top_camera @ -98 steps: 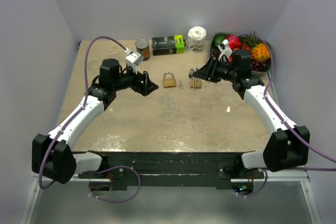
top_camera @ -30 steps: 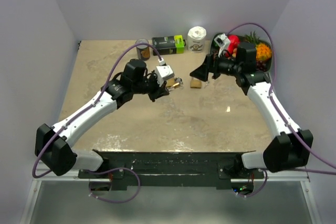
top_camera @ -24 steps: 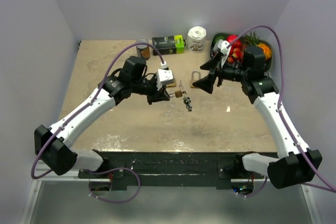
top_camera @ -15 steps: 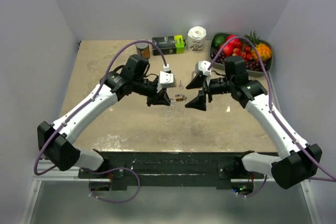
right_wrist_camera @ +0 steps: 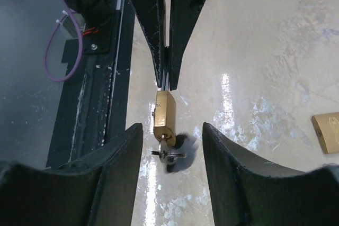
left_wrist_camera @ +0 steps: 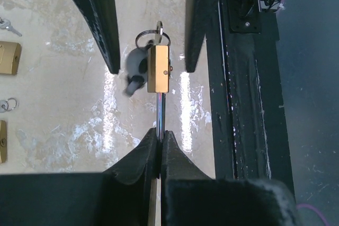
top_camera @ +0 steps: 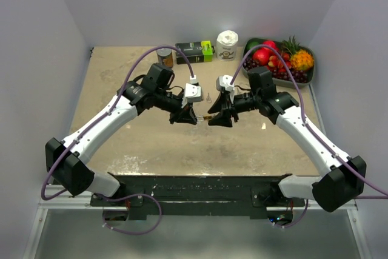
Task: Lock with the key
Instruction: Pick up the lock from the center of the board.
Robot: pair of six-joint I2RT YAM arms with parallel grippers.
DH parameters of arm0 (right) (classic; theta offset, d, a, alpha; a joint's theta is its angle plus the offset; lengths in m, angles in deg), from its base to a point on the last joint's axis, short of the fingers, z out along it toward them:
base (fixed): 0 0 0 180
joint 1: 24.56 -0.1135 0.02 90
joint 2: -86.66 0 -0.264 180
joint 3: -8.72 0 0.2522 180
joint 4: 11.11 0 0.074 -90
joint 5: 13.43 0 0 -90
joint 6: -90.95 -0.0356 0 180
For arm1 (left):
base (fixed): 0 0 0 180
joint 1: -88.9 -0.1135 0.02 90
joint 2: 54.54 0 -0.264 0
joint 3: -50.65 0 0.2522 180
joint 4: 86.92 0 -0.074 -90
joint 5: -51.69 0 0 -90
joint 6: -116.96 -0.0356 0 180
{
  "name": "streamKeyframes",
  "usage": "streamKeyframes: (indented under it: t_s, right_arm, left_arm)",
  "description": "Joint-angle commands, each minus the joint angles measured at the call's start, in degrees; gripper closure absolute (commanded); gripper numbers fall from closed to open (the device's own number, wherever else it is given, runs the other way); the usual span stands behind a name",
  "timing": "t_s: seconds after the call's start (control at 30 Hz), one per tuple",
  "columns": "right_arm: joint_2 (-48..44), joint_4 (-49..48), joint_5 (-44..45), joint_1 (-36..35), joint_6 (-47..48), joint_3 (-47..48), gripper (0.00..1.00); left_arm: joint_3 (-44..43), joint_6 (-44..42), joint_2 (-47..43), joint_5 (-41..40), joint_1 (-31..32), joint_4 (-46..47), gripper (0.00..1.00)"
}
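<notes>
Alignment is judged to be the crux of this step. The padlock (left_wrist_camera: 158,69) is held between the two arms, apparently lifted off the tabletop (right_wrist_camera: 275,35). Its shackle (left_wrist_camera: 160,112) is pinched in the left end effector (left_wrist_camera: 160,141), whose fingers are pressed together on the thin steel. The key (right_wrist_camera: 168,154) is seated in the far end of the brass body, and the right end effector (right_wrist_camera: 172,129) is spread around it, one finger on each side, with nothing touched yet. The fingers are best closed squarely and centred on the key's head, so that the turn is made about the key's own axis and the lock is not twisted out of the left grip.

The lock is seen edge-on in both wrist views, so whether the shackle is pushed home cannot be told. The key's head is blurred, and the grey smear beside the body may be a swinging spare key or a shadow. A second padlock (left_wrist_camera: 9,57) is cut off at the frame edge.
</notes>
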Motion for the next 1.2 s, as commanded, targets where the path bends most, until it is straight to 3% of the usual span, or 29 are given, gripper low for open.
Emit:
streamKeyframes:
  t_s: [0.0,0.13,0.3,0.4,0.47,0.57,0.7,0.73,0.8,1.03,1.17]
  right_arm:
    - [0.7,-0.21,0.03,-0.78,1.73,1.5,0.51]
    - [0.44,0.15,1.25,-1.22,3.41,1.24,0.55]
    - [0.08,-1.52,1.35,-1.84,2.97,1.06,0.7]
    - [0.08,-1.69,1.52,-2.45,2.53,1.15,0.83]
    - [0.08,-2.05,1.43,-2.54,1.83,1.15,0.99]
    - [0.43,-2.84,1.43,-2.54,-0.8,1.5,1.0]
    - [0.96,-7.48,0.64,-2.46,-8.18,1.42,1.0]
    - [0.79,-8.89,0.56,-2.28,-9.76,1.07,1.0]
    - [0.09,-12.83,0.47,-2.1,-13.72,-0.07,1.0]
    - [0.44,-17.86,0.82,-1.4,-18.64,-0.78,1.0]
    - [0.7,-22.08,0.29,-1.31,-24.0,-1.04,1.0]
  left_arm:
    - [-2.58,-1.06,0.14,2.97,-0.2,0.79,1.0]
    - [-2.58,-0.71,0.4,2.53,-0.29,1.22,1.0]
    - [-2.75,-0.01,1.01,2.62,-0.2,1.31,1.0]
    - [-2.75,1.39,1.37,2.27,-0.55,2.01,1.0]
    - [-2.67,2.44,1.28,2.53,-0.72,2.63,1.0]
    - [-1.97,4.2,0.67,2.01,-1.34,4.12,0.94]
    - [0.23,5.53,-0.91,1.39,-4.05,6.05,0.57]
    - [1.02,5.79,-1.79,1.56,-4.76,6.75,0.53]
    - [1.55,6.14,-2.67,3.92,-7.3,6.76,0.47]
    - [4.96,4.74,-4.78,7.97,-13.02,5.7,0.42]
    - [11.64,8.49,-8.91,11.23,-13.64,13.42,0.38]
